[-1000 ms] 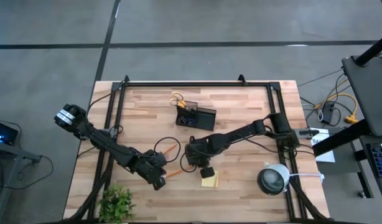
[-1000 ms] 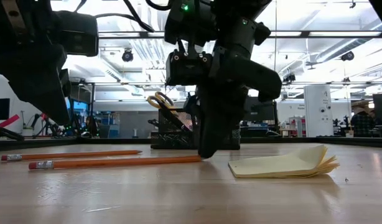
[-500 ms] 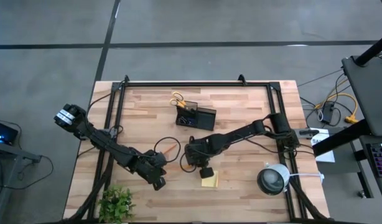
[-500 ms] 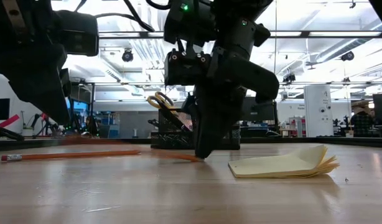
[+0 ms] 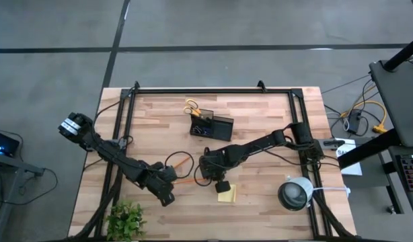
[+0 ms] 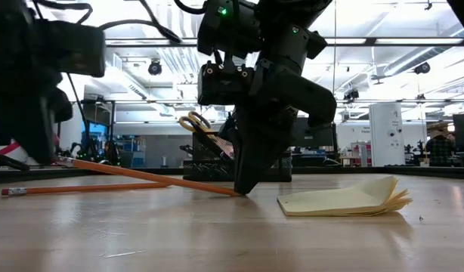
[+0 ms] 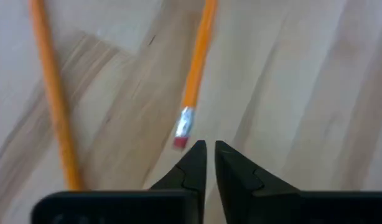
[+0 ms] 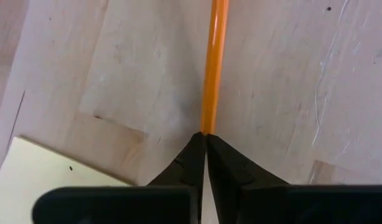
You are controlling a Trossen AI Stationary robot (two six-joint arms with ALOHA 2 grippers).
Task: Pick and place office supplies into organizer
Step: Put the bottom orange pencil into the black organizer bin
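Near the table's middle, the right gripper (image 8: pixel 205 138) is pressing down with jaws clenched on the tip of an orange pencil (image 6: pixel 153 178); that end is sitting at the wood while the eraser end is tilting up toward the left gripper (image 7: pixel 209 149). Left jaws are nearly closed with a slim gap, grasping nothing visible; the eraser is hanging just ahead of the fingertips. A second orange pencil (image 6: pixel 81 187) is lying flat on the boards beside it. The yellow sticky-note pad (image 5: pixel 227 194) is resting just beside the right gripper, its sheets fanning slightly. The organizer (image 5: pixel 212 126) is standing farther back, well apart, with yellow-handled scissors (image 5: pixel 192 107) poking out of it.

The butcher-block table (image 5: pixel 274 114) is carrying a green plant (image 5: pixel 128 219) at one front corner and a round white-grey device (image 5: pixel 296 193) at the other. Grey floor is surrounding it; a bright workshop hall is showing behind.

Organizer contents are staying too dark to make out.
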